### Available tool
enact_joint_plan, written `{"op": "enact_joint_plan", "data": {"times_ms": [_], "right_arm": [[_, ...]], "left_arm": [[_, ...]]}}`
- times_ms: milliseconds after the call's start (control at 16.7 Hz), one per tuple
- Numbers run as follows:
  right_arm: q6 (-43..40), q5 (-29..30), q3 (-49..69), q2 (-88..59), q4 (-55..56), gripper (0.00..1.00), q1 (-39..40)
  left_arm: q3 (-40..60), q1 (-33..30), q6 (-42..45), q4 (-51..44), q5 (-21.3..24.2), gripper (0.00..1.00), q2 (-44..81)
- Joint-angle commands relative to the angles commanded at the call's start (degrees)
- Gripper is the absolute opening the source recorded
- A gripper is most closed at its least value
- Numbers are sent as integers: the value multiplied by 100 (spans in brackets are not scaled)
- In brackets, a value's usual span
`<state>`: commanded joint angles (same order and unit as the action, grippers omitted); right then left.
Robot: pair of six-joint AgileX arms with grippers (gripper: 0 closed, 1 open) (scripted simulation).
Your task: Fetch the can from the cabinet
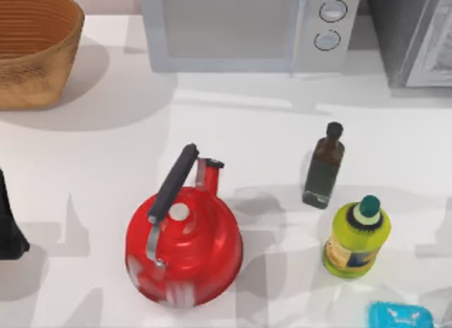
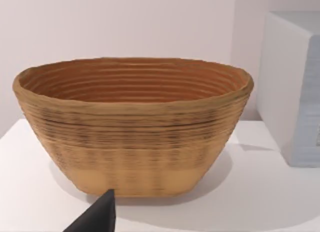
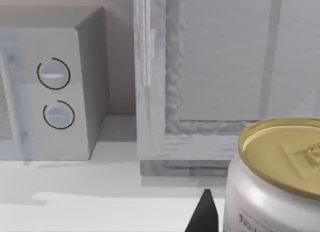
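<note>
A silver can (image 3: pixel 272 177) with a gold lid is seen close against the right gripper (image 3: pixel 204 212), just before the grey cabinet (image 3: pixel 220 77). It appears to be held, though the jaw state cannot be told. Carrying it clear is judged next. Counted: one kettle (image 1: pixel 185 244), two bottles, one basket (image 1: pixel 32 45), one microwave (image 1: pixel 240 27). The left gripper (image 2: pixel 95 217) is parked facing the basket.

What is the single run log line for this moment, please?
can: close at right gripper, outside cabinet | left gripper: facing wicker basket | grasp: unclear
</note>
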<state>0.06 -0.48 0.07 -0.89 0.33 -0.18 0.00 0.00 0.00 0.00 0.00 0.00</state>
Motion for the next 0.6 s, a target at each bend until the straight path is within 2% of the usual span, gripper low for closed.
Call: {"op": "enact_joint_plan", "data": {"times_ms": [120, 300, 600], "right_arm": [[-17, -265, 83, -296, 237, 0, -174], [-63, -1033, 340, -1192, 930, 0, -635], [-173, -3023, 1043, -3695, 2743, 0, -1750]], "left_arm": [[0, 0, 0, 0, 0, 100, 0], [0, 0, 0, 0, 0, 100, 0], [0, 0, 0, 0, 0, 100, 0]]}}
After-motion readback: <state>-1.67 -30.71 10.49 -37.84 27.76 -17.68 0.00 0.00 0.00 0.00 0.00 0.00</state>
